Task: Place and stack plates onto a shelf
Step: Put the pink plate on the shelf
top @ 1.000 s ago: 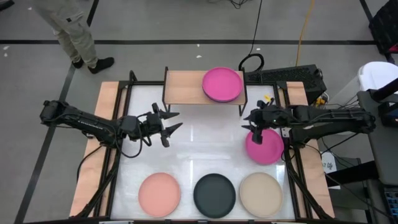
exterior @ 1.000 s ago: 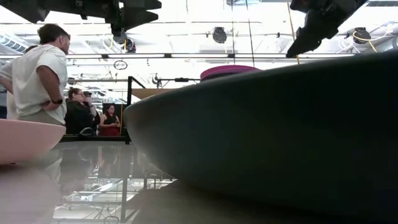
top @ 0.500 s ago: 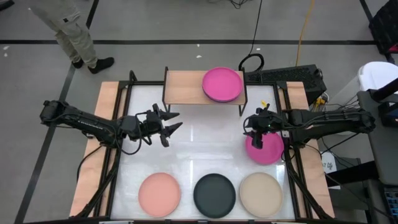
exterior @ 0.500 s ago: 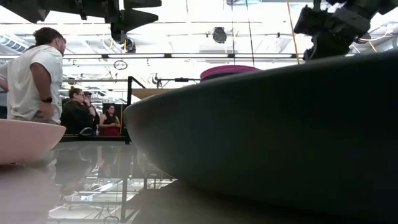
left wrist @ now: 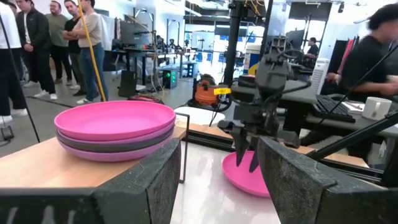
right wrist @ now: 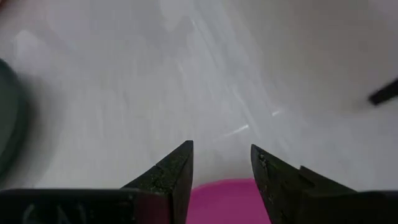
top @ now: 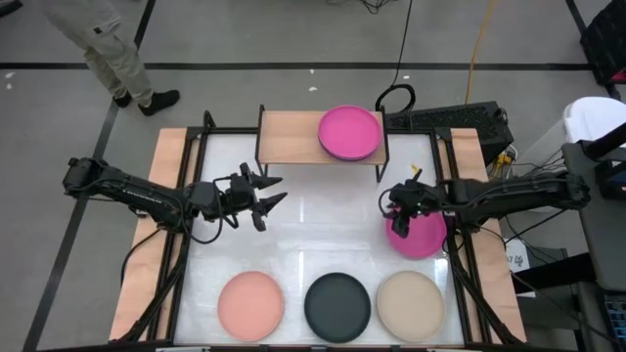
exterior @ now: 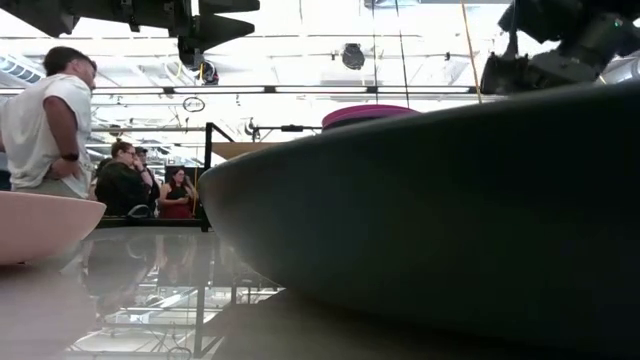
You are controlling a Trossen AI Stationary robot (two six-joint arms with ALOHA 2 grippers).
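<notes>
Open right claw (top: 395,213) over magenta plate (top: 423,238)

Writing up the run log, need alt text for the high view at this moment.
Seen from above, the right gripper is open over the left edge of a magenta plate on the white table, while the left gripper hangs open at mid-table. A stack topped by a magenta plate sits on the wooden shelf; salmon, dark grey and beige plates line the front.
</notes>
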